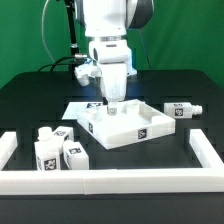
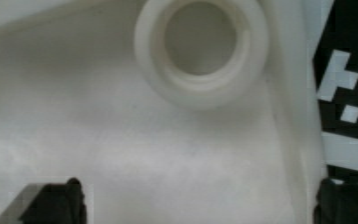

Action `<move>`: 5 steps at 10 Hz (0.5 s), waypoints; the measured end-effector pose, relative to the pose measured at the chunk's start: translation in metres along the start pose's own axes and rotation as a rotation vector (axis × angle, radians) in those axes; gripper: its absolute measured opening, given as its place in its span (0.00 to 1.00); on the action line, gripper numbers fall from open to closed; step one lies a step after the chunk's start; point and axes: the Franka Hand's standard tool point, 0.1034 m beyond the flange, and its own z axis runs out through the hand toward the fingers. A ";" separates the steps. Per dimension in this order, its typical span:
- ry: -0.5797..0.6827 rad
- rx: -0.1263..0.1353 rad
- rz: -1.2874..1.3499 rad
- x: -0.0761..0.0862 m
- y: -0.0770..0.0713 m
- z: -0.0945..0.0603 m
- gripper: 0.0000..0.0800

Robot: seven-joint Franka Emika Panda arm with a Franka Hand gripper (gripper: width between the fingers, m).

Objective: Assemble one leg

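1. A low white rail point(image 1: 100, 181) borders the near edge and both sides of the black tabletop point(image 1: 30, 105).
2. Just inside the rail, toward the exterior view's left, three tagged white posts point(image 1: 58, 147) are grouped close together.
3. At the middle of the tabletop lies a large flat white slab point(image 1: 125, 126) bearing a marker tag on its outer side face.
4. The hand point(image 1: 114, 103) hangs directly over the slab, fingers pointing down, tips close above or at the slab's surface; contact cannot be confirmed.
5. The hand's fingers stand wide apart and hold nothing.
6. In the wrist view, a round raised socket point(image 2: 201, 52) on the slab shows at the top of the picture, with both dark fingertips point(image 2: 55, 198) at the edges.
7. One more leg point(image 1: 183, 110) lies on the tabletop at the exterior view's right, well apart from the hand.
8. Behind the slab, a flat marker board point(image 1: 82, 105) lies partly hidden.
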 end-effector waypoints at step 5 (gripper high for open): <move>-0.006 -0.051 0.008 0.002 -0.007 -0.012 0.81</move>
